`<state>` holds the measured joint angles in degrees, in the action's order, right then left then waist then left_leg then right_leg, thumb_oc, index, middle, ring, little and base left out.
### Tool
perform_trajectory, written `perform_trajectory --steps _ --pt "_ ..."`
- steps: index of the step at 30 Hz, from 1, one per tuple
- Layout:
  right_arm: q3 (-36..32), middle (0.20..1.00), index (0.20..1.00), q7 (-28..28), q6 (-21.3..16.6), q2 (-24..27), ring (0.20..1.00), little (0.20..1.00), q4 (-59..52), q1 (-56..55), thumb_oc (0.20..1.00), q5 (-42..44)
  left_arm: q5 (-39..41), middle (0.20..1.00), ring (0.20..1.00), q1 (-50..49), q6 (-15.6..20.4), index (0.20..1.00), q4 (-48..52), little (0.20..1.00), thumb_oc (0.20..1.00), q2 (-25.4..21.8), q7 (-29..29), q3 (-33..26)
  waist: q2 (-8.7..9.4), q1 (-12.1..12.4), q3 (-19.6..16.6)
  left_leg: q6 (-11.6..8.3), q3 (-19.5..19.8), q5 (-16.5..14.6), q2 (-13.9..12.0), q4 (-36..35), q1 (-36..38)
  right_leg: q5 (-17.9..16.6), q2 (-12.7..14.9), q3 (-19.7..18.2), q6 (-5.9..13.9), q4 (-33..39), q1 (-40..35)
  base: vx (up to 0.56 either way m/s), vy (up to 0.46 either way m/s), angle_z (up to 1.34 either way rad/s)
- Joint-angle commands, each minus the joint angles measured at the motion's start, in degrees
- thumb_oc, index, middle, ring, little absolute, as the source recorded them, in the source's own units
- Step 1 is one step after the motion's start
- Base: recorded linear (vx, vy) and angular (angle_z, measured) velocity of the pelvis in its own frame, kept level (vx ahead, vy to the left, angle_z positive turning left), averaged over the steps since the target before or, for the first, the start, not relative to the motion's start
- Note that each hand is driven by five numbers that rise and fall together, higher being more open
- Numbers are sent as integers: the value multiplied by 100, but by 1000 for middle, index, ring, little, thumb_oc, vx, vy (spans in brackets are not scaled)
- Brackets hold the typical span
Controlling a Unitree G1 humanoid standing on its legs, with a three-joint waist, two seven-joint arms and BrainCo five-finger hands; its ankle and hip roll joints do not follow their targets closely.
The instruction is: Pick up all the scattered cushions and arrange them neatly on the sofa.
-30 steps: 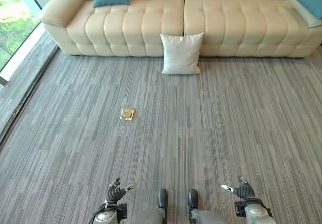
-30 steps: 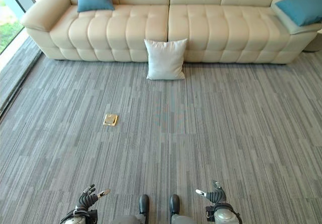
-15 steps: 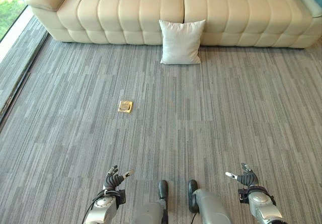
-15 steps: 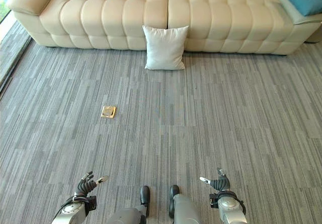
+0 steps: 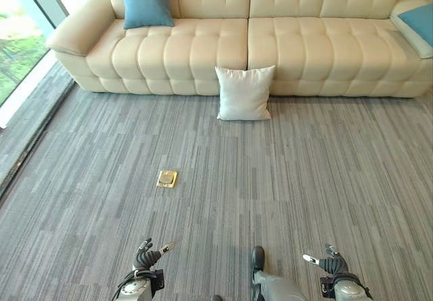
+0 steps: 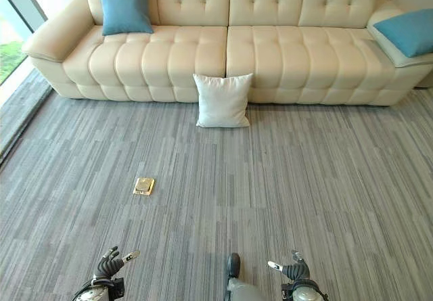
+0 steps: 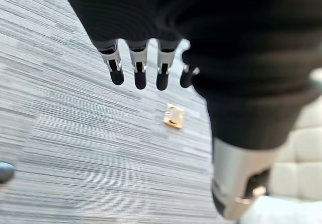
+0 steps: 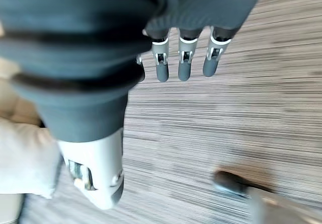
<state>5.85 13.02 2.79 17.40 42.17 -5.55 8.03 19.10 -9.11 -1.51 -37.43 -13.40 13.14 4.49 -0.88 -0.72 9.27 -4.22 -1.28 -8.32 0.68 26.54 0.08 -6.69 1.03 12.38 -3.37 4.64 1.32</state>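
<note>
**1 white cushion on the floor, 2 blue ones on the sofa**

3 cushions are in sight. Across the far side stands the cream tufted sofa [image 5: 247, 40], long and low, with a glass wall [image 5: 24, 37] off its left end. Grey striped carpet [image 5: 270, 179] covers the floor from the sofa base down to the robot.

On the sofa's left seat, a blue cushion [image 5: 145, 1] stands upright against the backrest. At the sofa's far right end, a second blue cushion [image 6: 410, 32] lies tilted on the armrest. On the floor, a white cushion [image 5: 244, 93] stands upright, leaning against the sofa's front at about the seam between the 2 seat sections, its lower edge on the carpet.

Well apart from the white cushion, to the left and nearer the robot, a small brass floor plate [image 5: 166, 178] is set into the carpet.

Low in the head views, the left hand [image 5: 146, 257] hangs above the carpet with fingers loosely spread and holds nothing. Opposite it, the right hand [image 5: 329, 264] also hangs over the carpet, fingers apart and empty. Both hands are far from every cushion.
</note>
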Motion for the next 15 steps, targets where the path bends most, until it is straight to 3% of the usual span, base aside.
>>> perform_trajectory --steps 1,4,6,8,9,10,11,12,13,15 --pt "-208 1000 1000 26 -152 285 1000 1000 -233 181 1000 207 -21 1000 1000 407 158 1000 142 1000 1000 -213 -53 76 -14 -74 394 -91 -187 1384 -73 -42 204 858 -183 -70 361 -151 -113 229 -179 3" --pt "-218 1000 1000 42 -120 280 1000 1000 -218 186 1000 243 -27 1000 1000 424 122 1000 134 1000 1000 -218 -47 88 81 -53 453 44 -353 1221 -162 -108 -78 932 -126 -86 330 -150 -271 218 -149 8" --pt "-208 1000 1000 33 -90 278 1000 1000 -177 182 1000 247 -78 1000 1000 393 64 1000 89 1000 1000 -235 -62 97 245 2 465 260 -268 721 1 -711 -448 1002 -62 -145 373 -67 -487 279 -92 16" --pt "-203 1000 1000 25 -78 272 1000 1000 -183 155 1000 230 -87 1000 1000 377 49 1000 91 1000 1000 -243 -59 87 279 2 455 279 -232 690 19 -981 -470 1051 -48 -156 377 -76 -536 205 -34 1" --pt "-191 1000 1000 23 -65 268 1000 1000 -205 118 1000 199 -107 1000 1000 352 29 1000 96 1000 1000 -245 -56 92 295 -3 433 280 -161 702 18 -1537 -539 1112 -38 -167 385 -89 -579 280 10 -14" --pt "-184 1000 1000 10 -42 296 1000 1000 -252 73 1000 144 -154 1000 1000 295 2 1000 106 1000 1000 -257 -47 90 275 -21 376 242 -6 972 1 -2237 -643 1220 -59 -175 356 -101 -675 370 23 -19" --pt "-170 1000 1000 -2 -32 314 1000 1000 -277 60 1000 113 -176 1000 1000 264 -13 1000 113 1000 1000 -259 -53 100 259 -21 348 202 83 1178 11 -2522 -658 1256 -78 -179 337 -106 -732 281 24 -8" --pt "-169 1000 1000 -2 -31 314 1000 1000 -278 58 1000 112 -176 1000 1000 262 -13 1000 114 1000 1000 -259 -53 100 262 -22 348 201 84 1197 14 -2556 -639 1259 -75 -178 338 -107 -735 322 70 -1" --pt "-158 1000 1000 12 -35 330 1000 1000 -294 56 1000 78 -228 1000 1000 213 -18 1000 141 1000 1000 -253 -53 129 188 -33 325 48 194 1644 46 -3152 -872 1332 -142 -188 329 -72 -882 317 87 0" --pt "-160 1000 1000 12 -19 334 1000 1000 -283 64 1000 75 -239 1000 1000 205 -40 1000 132 1000 1000 -250 -65 118 175 -33 324 1 165 1660 66 -3154 -960 1353 -141 -226 330 -71 -970 271 82 8"
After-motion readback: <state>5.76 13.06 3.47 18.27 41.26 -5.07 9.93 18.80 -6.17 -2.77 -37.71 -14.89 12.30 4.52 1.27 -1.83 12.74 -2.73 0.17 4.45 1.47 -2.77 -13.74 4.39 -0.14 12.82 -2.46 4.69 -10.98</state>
